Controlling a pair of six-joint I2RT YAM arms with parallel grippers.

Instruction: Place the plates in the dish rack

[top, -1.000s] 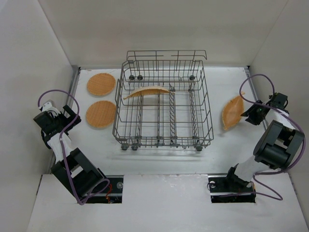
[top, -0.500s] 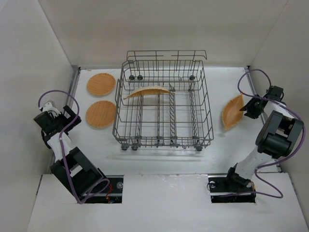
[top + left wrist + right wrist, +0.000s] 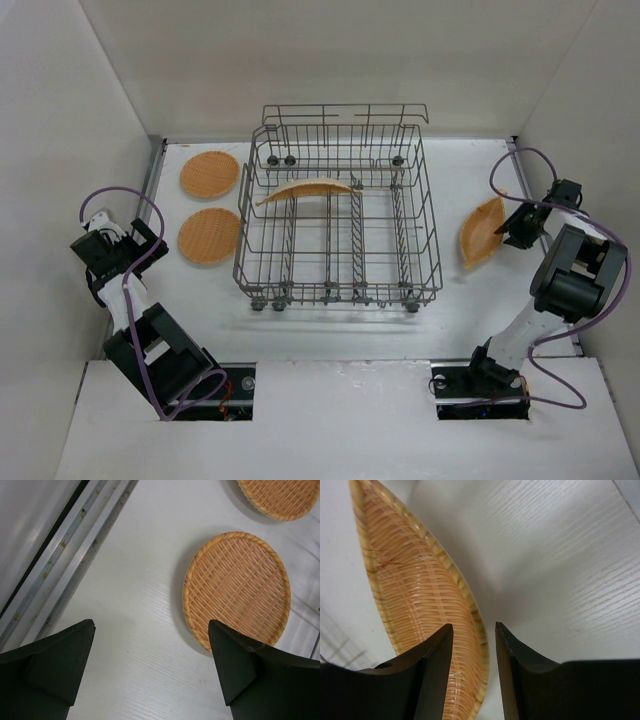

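Observation:
The grey wire dish rack (image 3: 420,215) stands mid-table. One orange-tan plate (image 3: 303,190) leans across its tines at the back left. Two plates (image 3: 210,173) (image 3: 209,235) lie flat left of the rack; in the left wrist view they are the near one (image 3: 237,587) and the far one (image 3: 280,497). My left gripper (image 3: 140,240) (image 3: 151,622) is open and empty above the table, left of the near plate. My right gripper (image 3: 508,228) (image 3: 474,625) is part open at the rim of the fourth plate (image 3: 480,232) (image 3: 415,590), which stands tilted on edge right of the rack.
A metal rail (image 3: 75,555) runs along the table's left edge beside the white wall. White walls close in the left, right and back. The rack's tall back wall (image 3: 345,120) rises above the tines.
My right gripper has shifted slightly left and away, toward the back, still at the tilted plate's rim, and the arm's elbow has swung. The left arm and the other plates have not moved.

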